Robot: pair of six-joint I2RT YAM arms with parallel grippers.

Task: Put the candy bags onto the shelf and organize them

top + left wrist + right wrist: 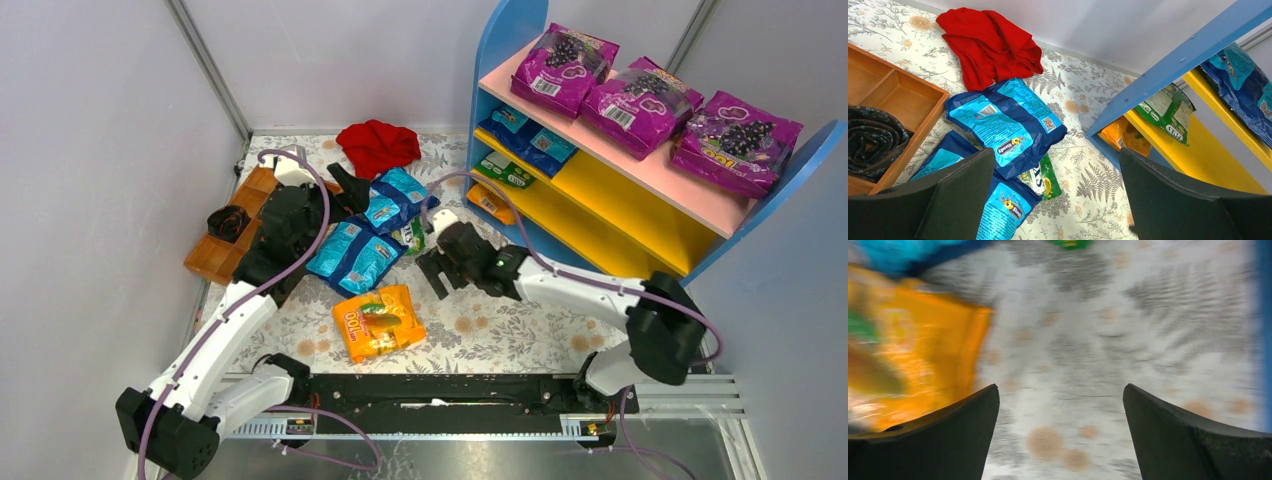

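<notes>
Well, part done: four shiny plastic candy bags [380, 322] wait on my flowery desk [500, 325].
Others lie on the big blue-sided shelf [620, 200]. My left hand [1056, 150] and right hand [1060, 387] are wide open, holding nothing. Two blue bags [355, 255] lie over a small green bag [410, 235]; the soft red cloth [378, 145] sits close.

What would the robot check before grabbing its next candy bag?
1. Right gripper open and empty: ok.
2. Left gripper open and empty: ok.
3. Orange bag lying alone, nothing on top: ok.
4. Blue bags lying apart: not ok; they overlap, with a green bag tucked under one.
5. Free room on the shelf: ok, its lower levels are partly bare.
6. Right wrist view sharp: not ok, blurred.
</notes>
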